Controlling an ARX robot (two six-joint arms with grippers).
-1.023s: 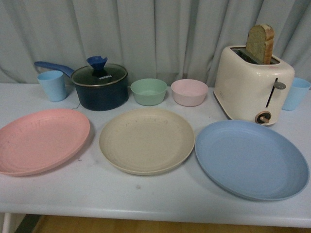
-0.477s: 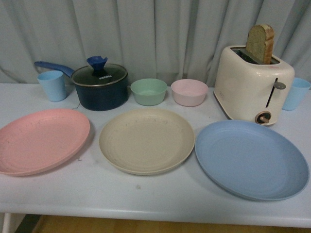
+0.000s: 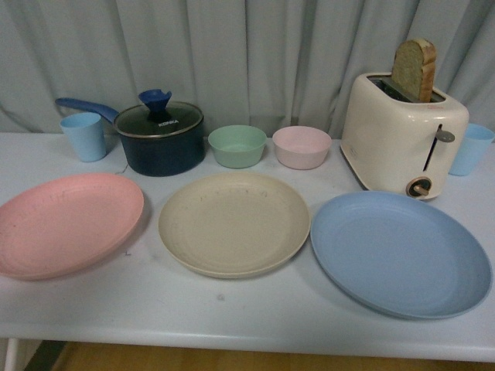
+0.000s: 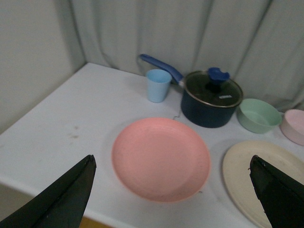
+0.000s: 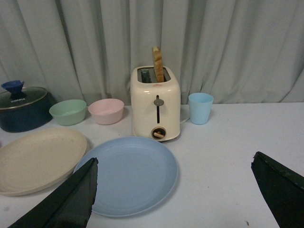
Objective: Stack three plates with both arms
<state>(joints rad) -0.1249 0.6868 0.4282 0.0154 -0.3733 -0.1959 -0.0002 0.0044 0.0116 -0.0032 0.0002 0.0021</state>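
Note:
Three plates lie side by side on the white table [image 3: 232, 309]: a pink plate [image 3: 66, 224] at the left, a beige speckled plate [image 3: 233, 222] in the middle and a blue plate [image 3: 398, 253] at the right. No arm shows in the front view. My left gripper [image 4: 172, 190] hangs open above and in front of the pink plate [image 4: 160, 158], apart from it, with the beige plate [image 4: 251, 173] beside. My right gripper [image 5: 175, 192] is open above the table, with the blue plate [image 5: 128, 175] near one of its fingers [image 5: 71, 199].
Along the back stand a light blue cup [image 3: 83, 136], a dark lidded saucepan [image 3: 158, 137], a green bowl [image 3: 237, 145], a pink bowl [image 3: 301, 147], a cream toaster [image 3: 402, 139] holding a bread slice, and another blue cup [image 3: 470, 148]. A curtain hangs behind.

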